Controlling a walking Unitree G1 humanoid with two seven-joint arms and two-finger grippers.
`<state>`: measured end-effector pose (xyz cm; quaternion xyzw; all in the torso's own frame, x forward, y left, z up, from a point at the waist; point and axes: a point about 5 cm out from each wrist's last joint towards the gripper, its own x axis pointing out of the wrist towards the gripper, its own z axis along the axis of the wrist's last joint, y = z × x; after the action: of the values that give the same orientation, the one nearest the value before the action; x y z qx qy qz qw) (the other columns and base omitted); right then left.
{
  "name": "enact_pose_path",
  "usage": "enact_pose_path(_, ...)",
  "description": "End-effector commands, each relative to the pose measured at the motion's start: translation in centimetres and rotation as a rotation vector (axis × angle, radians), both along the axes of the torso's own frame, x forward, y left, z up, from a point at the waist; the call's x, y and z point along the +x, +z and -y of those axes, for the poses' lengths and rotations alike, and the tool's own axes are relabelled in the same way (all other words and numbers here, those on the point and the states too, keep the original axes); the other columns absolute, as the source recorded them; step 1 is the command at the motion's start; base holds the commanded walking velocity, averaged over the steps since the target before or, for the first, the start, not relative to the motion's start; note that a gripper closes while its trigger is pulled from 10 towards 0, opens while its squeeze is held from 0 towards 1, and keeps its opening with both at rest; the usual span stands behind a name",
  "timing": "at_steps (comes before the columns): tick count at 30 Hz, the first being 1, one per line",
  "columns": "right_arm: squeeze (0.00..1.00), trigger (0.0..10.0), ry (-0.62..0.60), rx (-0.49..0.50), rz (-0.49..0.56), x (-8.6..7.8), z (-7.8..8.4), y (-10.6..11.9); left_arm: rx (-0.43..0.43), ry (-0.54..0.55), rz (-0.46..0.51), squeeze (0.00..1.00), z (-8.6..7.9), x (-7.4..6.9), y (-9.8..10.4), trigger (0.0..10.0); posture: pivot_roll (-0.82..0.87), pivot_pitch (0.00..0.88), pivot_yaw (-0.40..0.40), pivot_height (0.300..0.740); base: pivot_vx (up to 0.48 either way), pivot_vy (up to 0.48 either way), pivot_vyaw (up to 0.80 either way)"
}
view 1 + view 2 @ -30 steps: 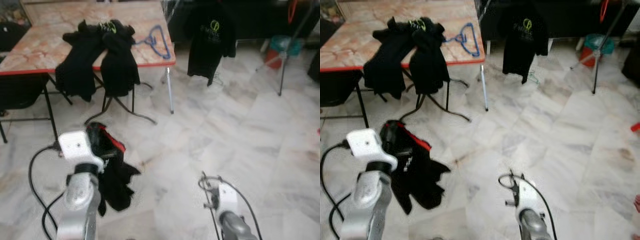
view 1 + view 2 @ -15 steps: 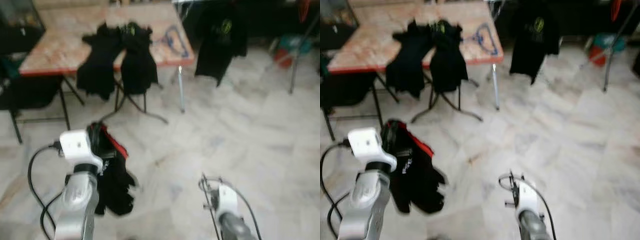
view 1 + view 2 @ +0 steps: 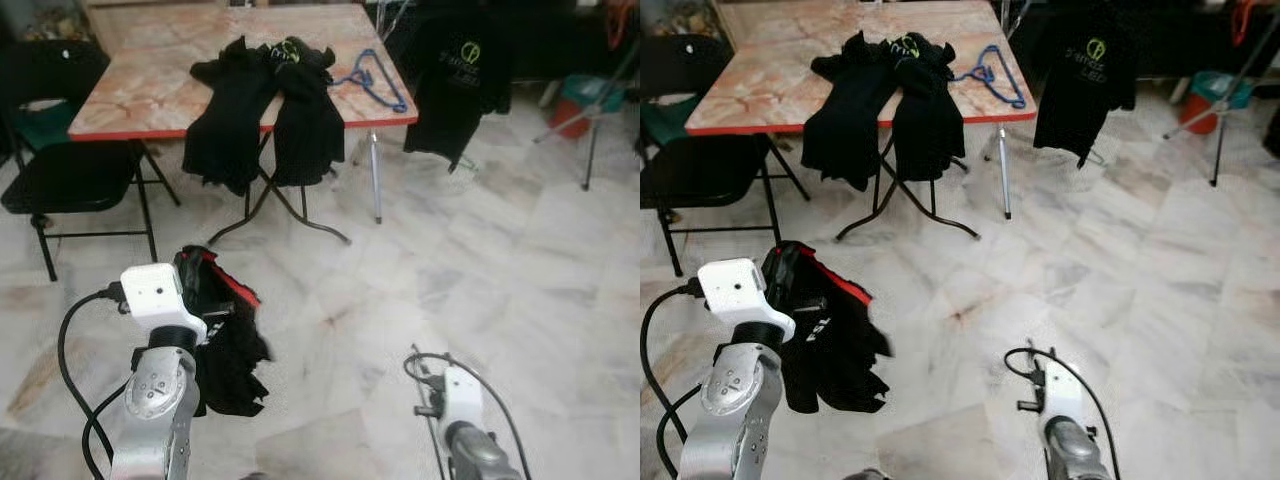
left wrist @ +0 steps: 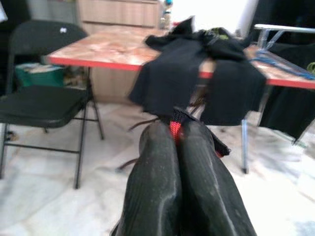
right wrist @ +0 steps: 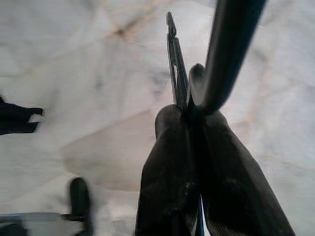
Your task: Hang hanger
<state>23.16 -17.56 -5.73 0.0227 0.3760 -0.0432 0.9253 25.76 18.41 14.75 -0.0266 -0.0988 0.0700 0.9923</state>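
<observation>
Currently the left gripper [image 4: 178, 147] pinches a black garment with red trim [image 3: 825, 335], carrying it; the right gripper [image 5: 189, 118] clamps a thin dark hanger [image 5: 173, 59]. Ahead, a blue hanger [image 3: 378, 80] lies on the worktop [image 3: 150, 75].

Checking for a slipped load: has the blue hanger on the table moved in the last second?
No. The blue hanger lies at the same corner of the table, beside the black clothes; only the camera turned.
</observation>
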Motion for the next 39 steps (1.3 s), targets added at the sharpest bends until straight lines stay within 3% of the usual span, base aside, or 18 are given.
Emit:
enact_pose_path(1, 0.00, 10.0, 0.003, 0.002, -0.011, -0.33, -0.01, -0.22, 0.002, -0.006, 0.031, 0.00, 0.37, -0.01, 0.65, 10.0, 0.06, 0.102, -0.005, 0.740, 0.000, 0.266, 0.00)
enact_pose_path(28, 0.00, 10.0, 0.007, 0.005, -0.012, -0.34, 0.02, -0.22, 0.001, -0.004, 0.029, 0.00, 0.44, -0.10, 0.54, 10.0, 0.07, 0.098, -0.010, 0.740, 0.000, 0.263, 0.00)
enact_pose_path(39, 0.00, 10.0, 0.028, 0.001, -0.018, -0.39, 0.04, -0.26, 0.012, -0.003, 0.045, 0.00, 0.55, -0.11, 0.78, 10.0, 0.08, 0.084, -0.021, 0.740, 0.000, 0.000, 0.00)
